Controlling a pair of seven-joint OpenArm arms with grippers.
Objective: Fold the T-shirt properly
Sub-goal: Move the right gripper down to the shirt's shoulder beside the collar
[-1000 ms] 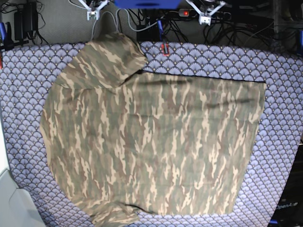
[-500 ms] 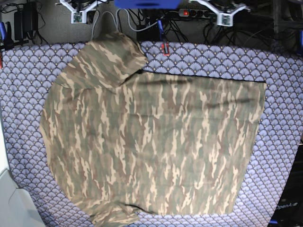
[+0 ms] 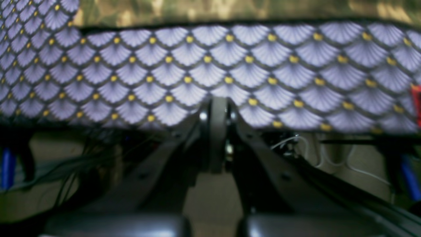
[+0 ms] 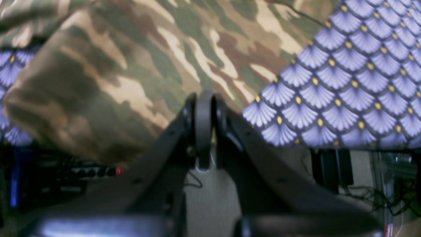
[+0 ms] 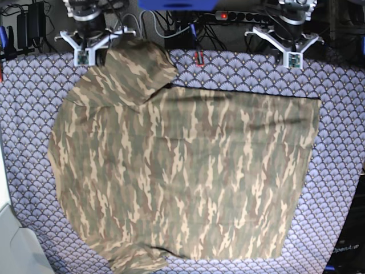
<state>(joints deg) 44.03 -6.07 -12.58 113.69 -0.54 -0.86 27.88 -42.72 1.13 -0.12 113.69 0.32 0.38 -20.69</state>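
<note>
The left gripper, at the upper right of the base view, has its jaws pressed together and holds nothing, hanging over the far edge of the purple tablecloth. The right gripper, at the upper left, is likewise pressed together and empty, just beside the T-shirt sleeve. The T-shirt lies spread flat across the middle of the tablecloth.

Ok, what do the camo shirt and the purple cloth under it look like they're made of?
T-shirt: soft matte woven or knit fabric, likely cotton; it lies limp with gentle ripples, and its sleeve drapes over the table edge. Tablecloth: smooth printed cloth with a fan-scale pattern, lying flat; whether fabric or coated, the pictures leave open.
</note>
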